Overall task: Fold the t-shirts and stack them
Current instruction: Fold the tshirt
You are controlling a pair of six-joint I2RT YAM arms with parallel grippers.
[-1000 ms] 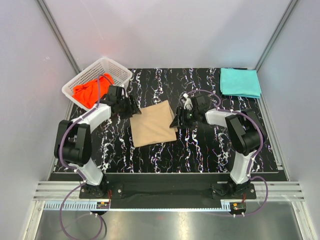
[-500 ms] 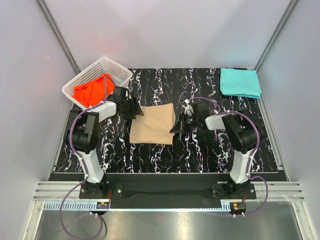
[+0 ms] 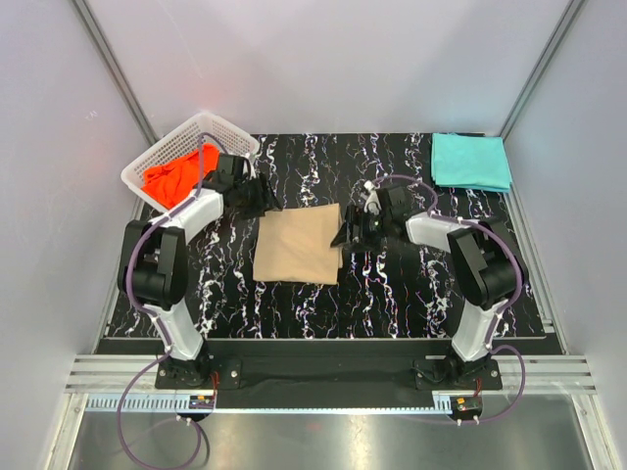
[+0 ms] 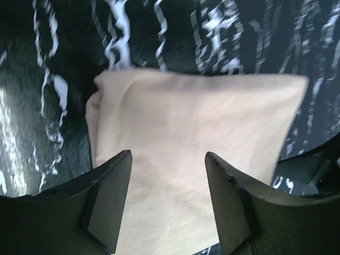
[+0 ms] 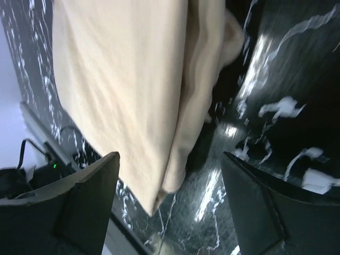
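The tan t-shirt (image 3: 299, 245) lies folded into a flat rectangle on the middle of the black marbled table (image 3: 411, 294). My left gripper (image 3: 265, 196) hovers at its far left corner, open; in the left wrist view the tan t-shirt (image 4: 196, 117) lies spread below the left gripper (image 4: 168, 175), with no cloth pinched. My right gripper (image 3: 347, 233) stands wide open at the shirt's right edge. In the right wrist view the layered edge of the tan t-shirt (image 5: 122, 79) lies under the right gripper (image 5: 170, 183), free of both fingers. A folded teal t-shirt (image 3: 470, 162) lies at the far right corner. An orange-red t-shirt (image 3: 176, 176) is bunched in the basket.
A white lattice basket (image 3: 230, 137) stands at the far left corner, just behind my left arm. Grey walls and metal frame rails close in the table on three sides. Bare tabletop lies between the tan and teal shirts.
The tan shirt has turned from a skewed lie to a squarer one. My right gripper has opened and eased off its right edge. My left gripper has drawn back toward the basket.
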